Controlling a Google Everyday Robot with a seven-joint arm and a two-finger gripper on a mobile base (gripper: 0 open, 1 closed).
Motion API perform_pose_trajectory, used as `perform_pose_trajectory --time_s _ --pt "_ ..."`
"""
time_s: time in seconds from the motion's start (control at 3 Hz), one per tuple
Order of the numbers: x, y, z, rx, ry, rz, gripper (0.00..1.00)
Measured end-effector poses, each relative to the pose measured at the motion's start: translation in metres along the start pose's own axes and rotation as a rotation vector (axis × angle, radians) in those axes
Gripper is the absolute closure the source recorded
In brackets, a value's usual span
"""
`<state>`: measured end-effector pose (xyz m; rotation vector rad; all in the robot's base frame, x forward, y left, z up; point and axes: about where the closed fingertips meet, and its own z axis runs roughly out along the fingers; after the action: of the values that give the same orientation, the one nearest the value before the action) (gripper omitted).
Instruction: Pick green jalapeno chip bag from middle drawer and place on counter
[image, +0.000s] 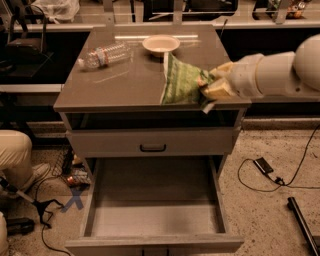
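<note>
My gripper (209, 88) comes in from the right and is shut on the green jalapeno chip bag (180, 81). The bag sticks out to the left over the front right part of the counter (125, 82), just above its surface. The middle drawer (152, 207) is pulled fully open below, and its pale floor is bare. The shallower drawer front with a black handle (152, 147) is closed above it.
A clear plastic water bottle (104, 54) lies on its side at the counter's back left. A pale bowl (160, 44) sits at the back middle, just behind the bag. Cables (270, 175) lie on the floor at right. A person's leg (15, 152) is at left.
</note>
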<state>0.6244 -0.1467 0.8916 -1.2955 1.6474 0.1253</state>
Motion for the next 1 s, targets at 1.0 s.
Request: perform_pose_trajectory --time_s 1.0 --pt "-0.045 -0.085 0.088 0.034 0.038 0.119 0.82"
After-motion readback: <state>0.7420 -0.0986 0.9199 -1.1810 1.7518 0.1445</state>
